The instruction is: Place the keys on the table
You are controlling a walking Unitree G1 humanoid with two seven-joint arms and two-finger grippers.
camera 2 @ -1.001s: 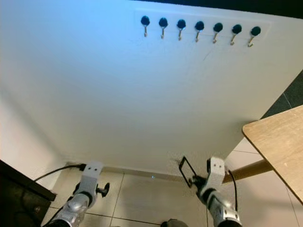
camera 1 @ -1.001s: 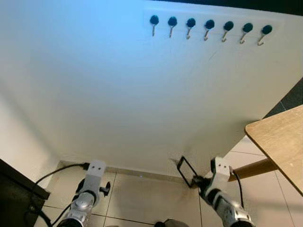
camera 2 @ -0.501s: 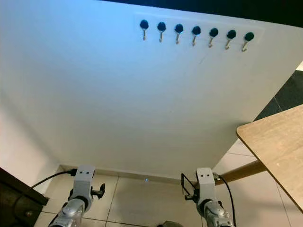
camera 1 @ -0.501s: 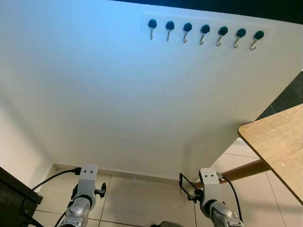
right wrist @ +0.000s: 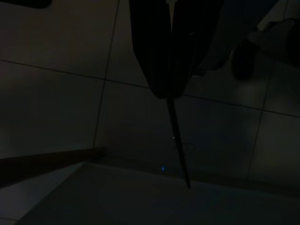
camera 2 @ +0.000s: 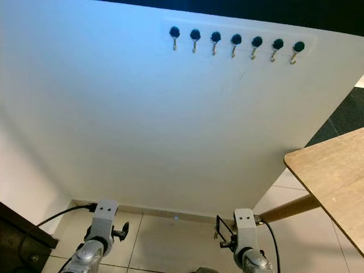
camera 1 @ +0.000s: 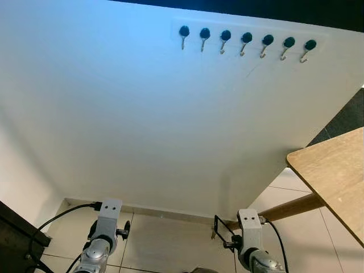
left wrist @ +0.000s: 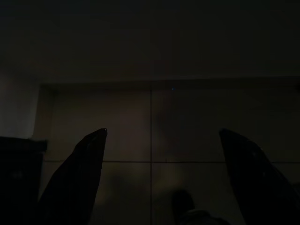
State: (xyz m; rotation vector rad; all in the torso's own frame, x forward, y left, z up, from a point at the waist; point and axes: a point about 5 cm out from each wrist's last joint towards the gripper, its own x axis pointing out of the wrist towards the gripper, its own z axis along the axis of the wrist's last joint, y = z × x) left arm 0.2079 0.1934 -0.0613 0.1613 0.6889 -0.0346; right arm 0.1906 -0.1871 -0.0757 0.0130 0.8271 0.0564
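The keys show as a thin black rectangular loop [camera 1: 218, 226] low in front of the white wall, just above the tiled floor. My right gripper [right wrist: 171, 91] is shut on it, and a thin black strip [right wrist: 178, 140] sticks out past the closed fingers in the right wrist view. The right arm [camera 1: 249, 239] is low at the bottom of the head view, left of the table. The light wooden table [camera 1: 335, 170] reaches in from the right edge, higher than the gripper. My left gripper [left wrist: 163, 136] hangs open over the floor tiles with nothing in it.
A row of several black-capped hooks [camera 1: 245, 38] is fixed high on the wall. A slanted wooden table leg [camera 1: 290, 209] runs down behind the right arm. A dark cabinet [camera 1: 14, 233] and a black cable [camera 1: 68, 211] are at the lower left.
My right arm has drawn back and down, and the black loop sits lower and closer to my body. The head view has shifted slightly. The left arm has hardly moved.
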